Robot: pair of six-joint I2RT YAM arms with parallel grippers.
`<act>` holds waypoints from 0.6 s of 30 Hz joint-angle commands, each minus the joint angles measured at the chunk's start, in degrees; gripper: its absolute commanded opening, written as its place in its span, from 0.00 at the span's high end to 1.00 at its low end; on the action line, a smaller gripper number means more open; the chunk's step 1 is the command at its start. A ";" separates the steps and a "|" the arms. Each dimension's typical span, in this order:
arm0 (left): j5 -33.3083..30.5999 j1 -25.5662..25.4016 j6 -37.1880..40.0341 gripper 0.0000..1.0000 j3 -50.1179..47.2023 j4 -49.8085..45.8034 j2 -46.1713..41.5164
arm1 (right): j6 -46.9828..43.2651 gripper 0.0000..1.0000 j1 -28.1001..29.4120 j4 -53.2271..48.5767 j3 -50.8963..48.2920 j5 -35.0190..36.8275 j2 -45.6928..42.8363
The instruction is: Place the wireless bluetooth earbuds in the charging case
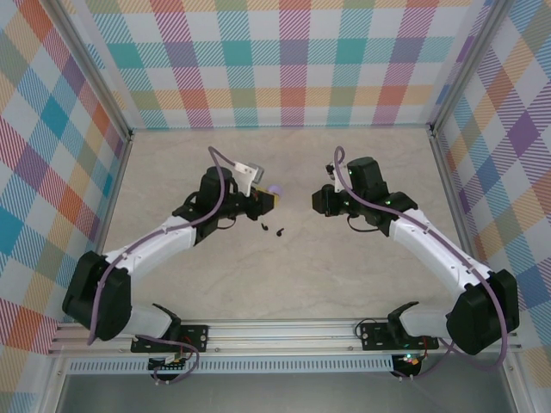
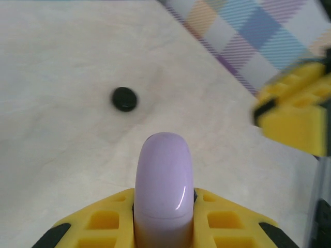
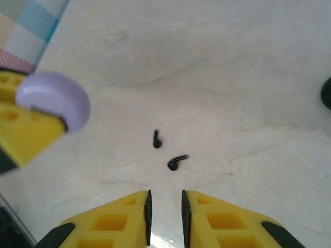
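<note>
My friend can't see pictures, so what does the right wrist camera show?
A tiny black earbud and a second black earbud lie close together on the pale table, just beyond the right gripper, whose yellow fingers stand a narrow gap apart and hold nothing. At the left edge, the left gripper clamps a rounded lavender charging case.

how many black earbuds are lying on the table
2. One black earbud lies on the table ahead of the right hand, the second black earbud just nearer it, apart. Others may sit hidden in the lavender case the left hand holds.
</note>
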 commanded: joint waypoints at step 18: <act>2.53 13.64 -4.52 0.80 28.61 -19.02 33.29 | 1.24 0.74 0.16 -3.72 -1.50 4.43 0.78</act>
